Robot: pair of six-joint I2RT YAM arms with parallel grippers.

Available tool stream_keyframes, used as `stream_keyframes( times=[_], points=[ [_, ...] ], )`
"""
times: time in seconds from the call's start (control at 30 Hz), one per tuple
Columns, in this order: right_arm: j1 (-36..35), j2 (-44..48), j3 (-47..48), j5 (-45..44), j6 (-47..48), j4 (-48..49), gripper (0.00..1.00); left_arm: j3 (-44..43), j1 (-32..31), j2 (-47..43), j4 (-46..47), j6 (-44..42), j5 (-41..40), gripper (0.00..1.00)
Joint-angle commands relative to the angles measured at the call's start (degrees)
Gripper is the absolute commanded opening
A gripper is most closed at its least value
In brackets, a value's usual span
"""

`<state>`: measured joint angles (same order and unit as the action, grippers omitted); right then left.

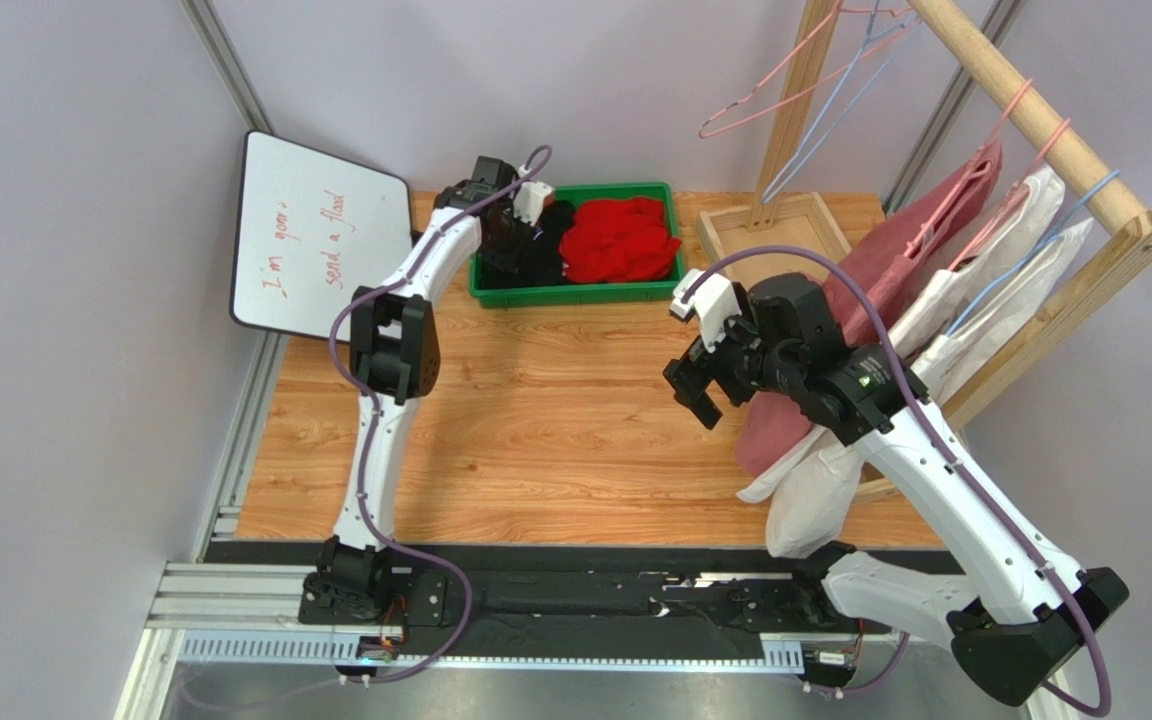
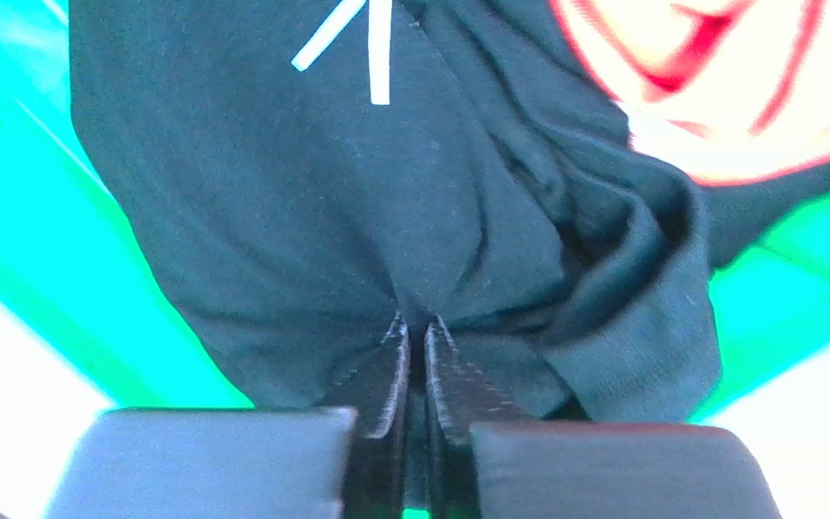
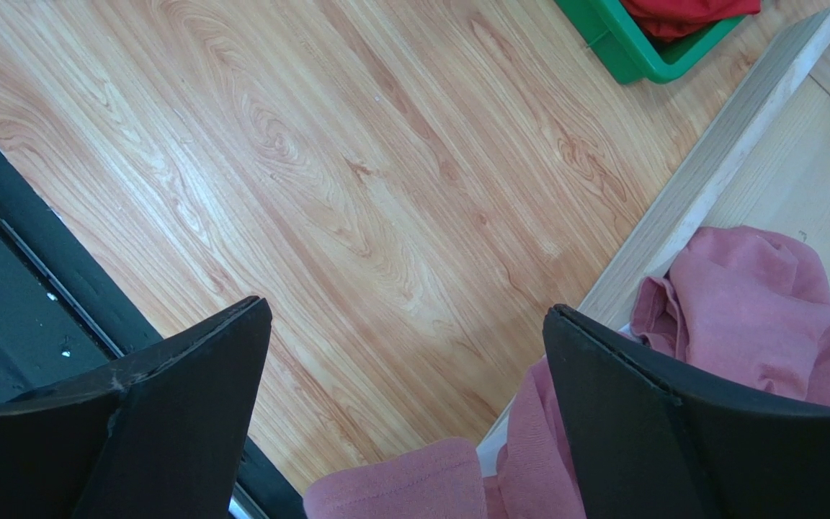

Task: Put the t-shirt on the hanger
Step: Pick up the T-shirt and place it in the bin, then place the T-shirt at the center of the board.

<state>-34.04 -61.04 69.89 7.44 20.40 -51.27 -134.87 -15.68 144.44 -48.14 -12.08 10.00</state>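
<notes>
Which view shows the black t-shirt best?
Left wrist: the t-shirt fills the frame, a fold pinched in the left claw, over the green bin. Top external shows only a dark patch beside the red garment. Right wrist misses it.

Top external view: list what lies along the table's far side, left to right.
Whiteboard → black t-shirt → red garment → wooden tray → hanging pink shirt.
</notes>
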Motion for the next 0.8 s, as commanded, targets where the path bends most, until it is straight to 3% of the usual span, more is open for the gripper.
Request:
stream_keyframes(
  times=[0.0,0.3,0.53,0.6,0.77],
  points=[
    [0.12,0.66,1.74,-0.41,0.43,3.28,1.00,-6.10,0.39,-6.00,-7.32,-2.26,5.45,0.00],
    [0.20,-0.22,2.62,-0.94,-3.52,7.40,1.00,-5.41,-0.31,-30.16,-0.11,5.91,15.65,0.00],
    [0.29,-1.28,4.12,-2.34,-7.22,11.10,1.00,4.07,-1.98,-48.43,-1.69,11.72,23.91,0.00],
    [0.38,-1.45,4.12,-2.26,-7.74,11.19,1.00,10.21,-1.90,-52.66,-1.79,9.45,28.48,0.00],
    [0.38,-1.45,2.19,-0.59,-7.75,11.28,1.00,31.10,-1.72,-63.65,-2.39,9.97,22.78,0.00]
  ],
)
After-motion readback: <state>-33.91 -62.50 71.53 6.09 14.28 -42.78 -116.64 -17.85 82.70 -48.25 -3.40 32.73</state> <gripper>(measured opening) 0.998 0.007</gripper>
